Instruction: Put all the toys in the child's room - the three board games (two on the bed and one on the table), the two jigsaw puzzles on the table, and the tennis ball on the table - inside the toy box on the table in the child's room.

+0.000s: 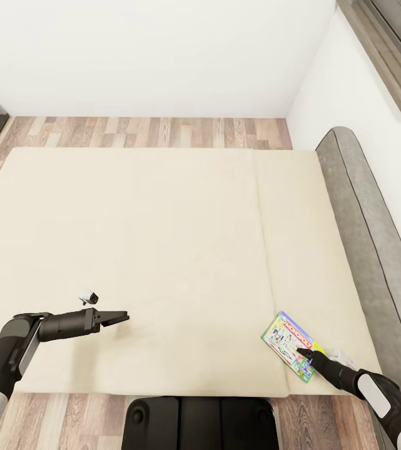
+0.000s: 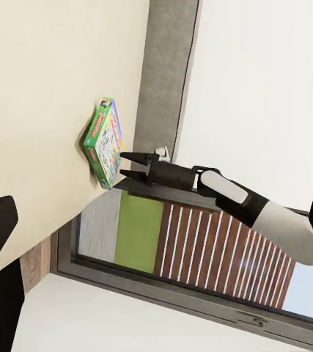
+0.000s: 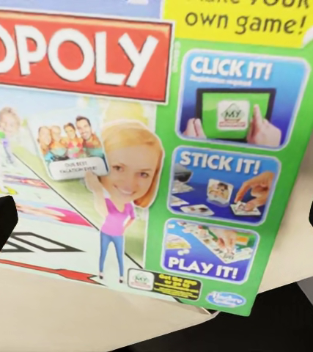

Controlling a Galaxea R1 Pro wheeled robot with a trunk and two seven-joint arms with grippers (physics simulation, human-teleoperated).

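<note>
The right gripper [image 1: 304, 354] hovers with its jaws spread at the near edge of the board game [image 1: 289, 345], which lies flat on the bed [image 1: 162, 250] near its front right corner, beside the grey headboard [image 1: 369, 237]. To grasp it well, I would judge the fingers should straddle the thin box edge squarely before closing. The lid reads "OPOLY", "CLICK IT!", "STICK IT!", "PLAY IT!" and "own game!". The left gripper [image 1: 120, 318] hangs open and empty over the mattress.
</note>
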